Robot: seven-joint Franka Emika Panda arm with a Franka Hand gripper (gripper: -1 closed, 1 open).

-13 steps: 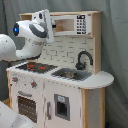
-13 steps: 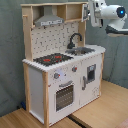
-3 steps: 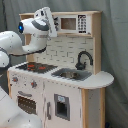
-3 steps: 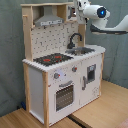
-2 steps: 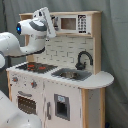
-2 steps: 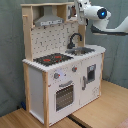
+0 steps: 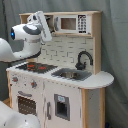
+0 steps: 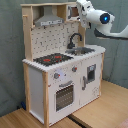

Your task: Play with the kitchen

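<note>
On a wooden table top against a grey curtain we see the kitchen standing upright, its long axis vertical, oven door facing outward. Its sink looks empty. Near the upper shelf we find the gripper; we cannot tell its opening.

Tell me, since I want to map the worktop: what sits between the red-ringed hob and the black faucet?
The sink lies between the hob and the faucet on the kitchen counter, as both exterior views show.
</note>
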